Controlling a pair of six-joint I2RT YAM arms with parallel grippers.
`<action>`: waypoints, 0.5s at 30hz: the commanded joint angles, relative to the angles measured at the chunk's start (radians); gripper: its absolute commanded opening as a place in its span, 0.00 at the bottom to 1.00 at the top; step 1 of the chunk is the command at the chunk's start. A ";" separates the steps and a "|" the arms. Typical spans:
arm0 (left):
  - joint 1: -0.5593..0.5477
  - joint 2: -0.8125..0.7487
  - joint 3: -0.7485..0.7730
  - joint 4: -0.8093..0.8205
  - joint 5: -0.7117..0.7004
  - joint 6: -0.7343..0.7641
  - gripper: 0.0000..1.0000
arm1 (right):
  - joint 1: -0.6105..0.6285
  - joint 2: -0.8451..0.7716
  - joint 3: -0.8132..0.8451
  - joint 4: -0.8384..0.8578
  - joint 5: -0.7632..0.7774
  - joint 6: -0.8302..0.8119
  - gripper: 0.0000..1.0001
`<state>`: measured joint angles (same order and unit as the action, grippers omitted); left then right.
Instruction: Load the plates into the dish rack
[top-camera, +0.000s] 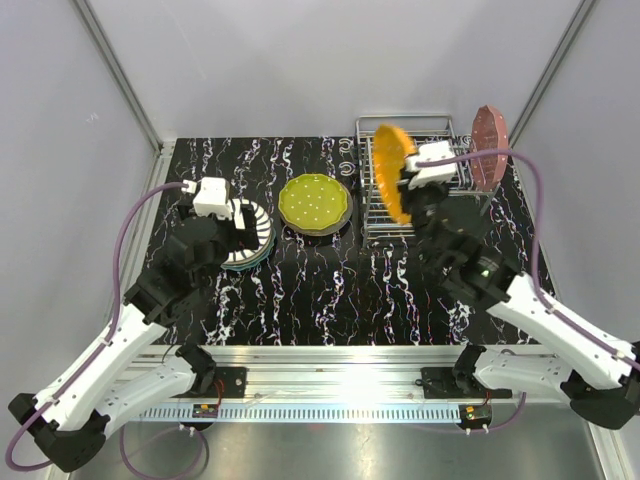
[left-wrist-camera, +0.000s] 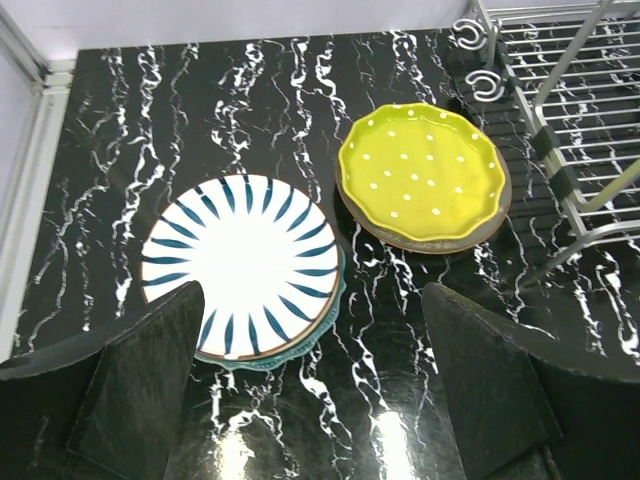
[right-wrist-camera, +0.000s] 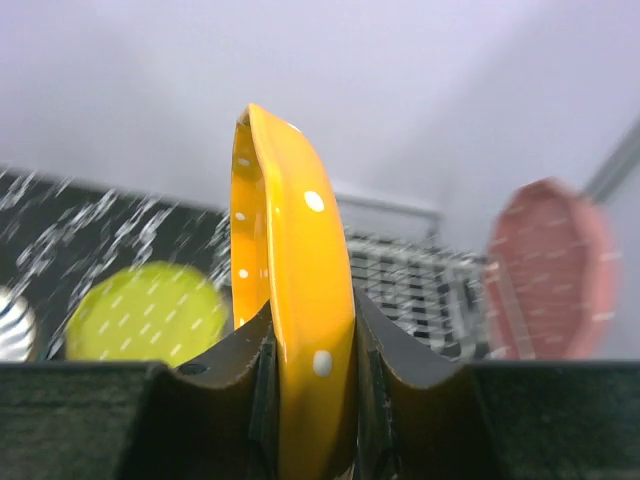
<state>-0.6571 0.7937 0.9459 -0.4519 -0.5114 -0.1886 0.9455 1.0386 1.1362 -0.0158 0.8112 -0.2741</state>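
Grips the orange plate (top-camera: 392, 172) upright with the right gripper (right-wrist-camera: 310, 325) over the dish rack (top-camera: 440, 128), far right corner of the table (top-camera: 330, 285), to fit a slot. Hangs the left gripper (left-wrist-camera: 312, 300) wide above the striped plate (left-wrist-camera: 240, 262), likely next.

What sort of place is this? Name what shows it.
Likely a robot test cell, not a kitchen: two arms bolted to a metal frame, plain grey walls, and plates with a wire dish rack on a black marbled table.
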 joint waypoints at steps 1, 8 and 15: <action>0.001 -0.019 0.001 0.084 -0.056 0.040 0.94 | -0.065 -0.054 0.146 0.145 0.092 -0.189 0.00; 0.001 -0.040 -0.009 0.087 -0.044 0.040 0.94 | -0.214 -0.028 0.224 0.201 0.111 -0.361 0.00; -0.007 -0.040 -0.009 0.082 -0.026 0.040 0.95 | -0.352 0.017 0.267 0.093 0.017 -0.327 0.00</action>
<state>-0.6579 0.7624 0.9398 -0.4210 -0.5316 -0.1608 0.6373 1.0538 1.3216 0.0170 0.9028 -0.5797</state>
